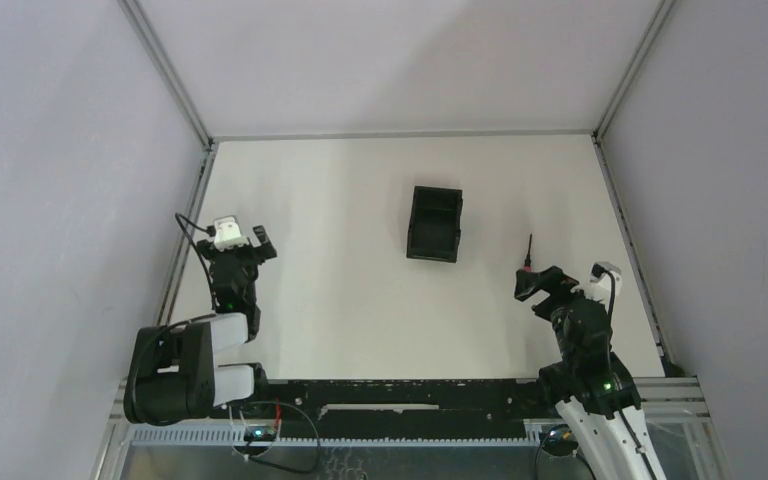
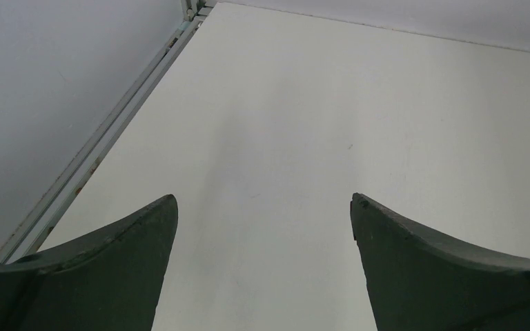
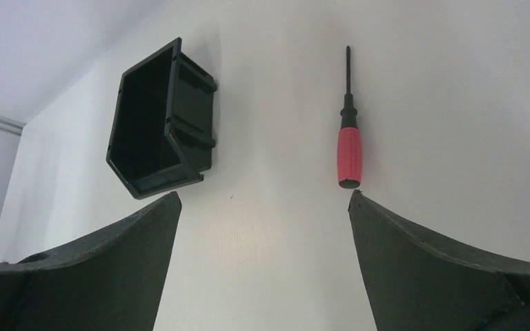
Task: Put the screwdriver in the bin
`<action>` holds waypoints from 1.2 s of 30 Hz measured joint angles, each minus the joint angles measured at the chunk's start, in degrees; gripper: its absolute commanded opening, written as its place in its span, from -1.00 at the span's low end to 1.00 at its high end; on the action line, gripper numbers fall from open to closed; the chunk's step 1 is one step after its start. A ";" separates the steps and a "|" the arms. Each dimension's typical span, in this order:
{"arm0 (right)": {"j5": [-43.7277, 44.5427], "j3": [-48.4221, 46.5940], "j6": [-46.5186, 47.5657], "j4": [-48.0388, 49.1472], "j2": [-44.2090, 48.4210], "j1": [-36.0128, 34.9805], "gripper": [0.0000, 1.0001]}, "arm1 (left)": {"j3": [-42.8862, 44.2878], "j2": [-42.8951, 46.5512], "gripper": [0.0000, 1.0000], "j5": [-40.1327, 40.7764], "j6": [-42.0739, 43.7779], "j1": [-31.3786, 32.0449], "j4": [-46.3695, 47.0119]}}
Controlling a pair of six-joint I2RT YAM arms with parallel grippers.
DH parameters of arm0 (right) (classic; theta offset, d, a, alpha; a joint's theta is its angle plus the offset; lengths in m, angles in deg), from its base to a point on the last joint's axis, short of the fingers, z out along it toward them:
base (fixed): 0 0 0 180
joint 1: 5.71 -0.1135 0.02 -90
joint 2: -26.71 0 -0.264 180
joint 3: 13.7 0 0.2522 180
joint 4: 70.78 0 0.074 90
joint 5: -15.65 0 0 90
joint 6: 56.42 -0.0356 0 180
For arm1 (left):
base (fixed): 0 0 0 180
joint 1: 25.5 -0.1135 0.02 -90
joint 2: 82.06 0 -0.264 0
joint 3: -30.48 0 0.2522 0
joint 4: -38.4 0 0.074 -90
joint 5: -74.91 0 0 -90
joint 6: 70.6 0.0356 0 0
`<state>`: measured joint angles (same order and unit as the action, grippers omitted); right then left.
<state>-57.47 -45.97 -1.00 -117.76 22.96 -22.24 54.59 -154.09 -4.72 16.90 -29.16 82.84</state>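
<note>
The screwdriver (image 1: 528, 258), with a short red handle and a thin dark shaft, lies flat on the white table (image 1: 340, 300) at the right, shaft pointing away from the arms. In the right wrist view the screwdriver (image 3: 347, 152) lies just beyond the tip of my right-hand finger (image 3: 414, 255). The black bin (image 1: 434, 223) stands empty mid-table; the right wrist view has the bin (image 3: 162, 121) at upper left. My right gripper (image 1: 541, 289) (image 3: 263, 196) is open, holding nothing, just short of the handle's end. My left gripper (image 1: 260, 243) (image 2: 263, 198) is open over bare table at the left.
Grey walls enclose the table on three sides. Aluminium rails (image 1: 185, 250) run along its left, far and right edges. The left rail (image 2: 103, 145) lies close beside my left gripper. A black cable track (image 1: 400, 400) crosses the near edge between the arm bases.
</note>
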 measured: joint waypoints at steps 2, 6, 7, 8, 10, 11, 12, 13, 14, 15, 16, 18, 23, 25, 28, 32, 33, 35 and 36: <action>0.90 -0.04 0.09 0.04 0.00 0.00 0.99 | 0.00 0.00 1.00 0.00 0.00 0.00 0.00; 1.95 -2.27 2.97 1.77 -0.96 0.00 0.97 | 0.00 0.00 1.00 0.00 0.00 0.00 0.00; 1.86 -3.52 4.24 3.10 -1.86 0.00 0.96 | 0.00 0.00 1.00 0.00 0.00 0.00 0.00; 1.73 -4.81 5.20 4.28 -3.15 0.00 0.96 | 0.00 0.00 1.00 0.00 0.00 0.00 0.00; 1.92 -10.47 7.65 6.80 -9.53 0.00 0.96 | 0.00 0.00 1.00 0.00 0.00 0.00 0.00; 2.05 -13.84 8.72 7.54 -13.75 0.00 0.97 | 0.00 0.00 1.00 0.00 0.00 0.00 0.00; 2.19 -16.81 9.40 7.74 -17.44 0.00 0.97 | 0.00 0.00 1.00 0.00 0.00 0.00 0.00; 2.29 -21.44 10.62 7.23 -23.06 0.17 0.96 | 0.00 0.00 1.00 0.00 0.00 0.00 0.00; 2.32 -26.32 11.54 6.86 -28.87 0.55 0.95 | 0.00 0.00 1.00 0.00 0.00 0.00 0.00; 2.14 -32.94 12.44 5.38 -36.06 1.29 0.93 | 0.00 0.00 1.00 0.00 0.00 0.00 0.00; 1.99 -36.94 12.94 5.11 -40.37 1.75 0.93 | 0.00 0.00 1.00 0.00 0.00 0.00 0.00; 1.27 -44.59 13.94 5.09 -49.22 2.91 0.93 | 0.00 0.00 1.00 0.00 0.00 0.00 0.00; -2.56 -42.34 15.02 4.44 -51.71 3.74 0.98 | 0.00 0.00 1.00 0.00 0.00 0.00 0.02; -5.31 -40.79 14.97 2.84 -50.07 5.68 0.98 | 0.00 0.00 1.00 0.00 0.00 0.00 0.00; -8.98 -42.45 14.86 1.03 -51.60 12.13 0.96 | 0.00 0.00 1.00 0.00 0.00 0.00 0.00; -11.65 -48.04 15.32 -1.40 -61.99 17.38 0.89 | 0.00 0.00 1.00 0.00 0.00 0.00 0.00; -12.22 -48.94 15.54 -1.44 -65.79 17.81 0.85 | 0.00 0.00 1.00 0.00 0.00 0.00 0.02; -13.40 -49.51 16.13 -1.51 -73.92 18.05 0.79 | 0.00 0.00 1.00 0.00 0.00 0.00 0.00; -14.12 -49.44 16.35 -2.23 -79.17 18.05 0.76 | 0.00 0.00 1.00 0.00 0.00 0.00 0.00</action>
<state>-71.59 -95.41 15.34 -119.98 -56.21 -4.19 54.59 -154.09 -4.72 16.90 -29.16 82.84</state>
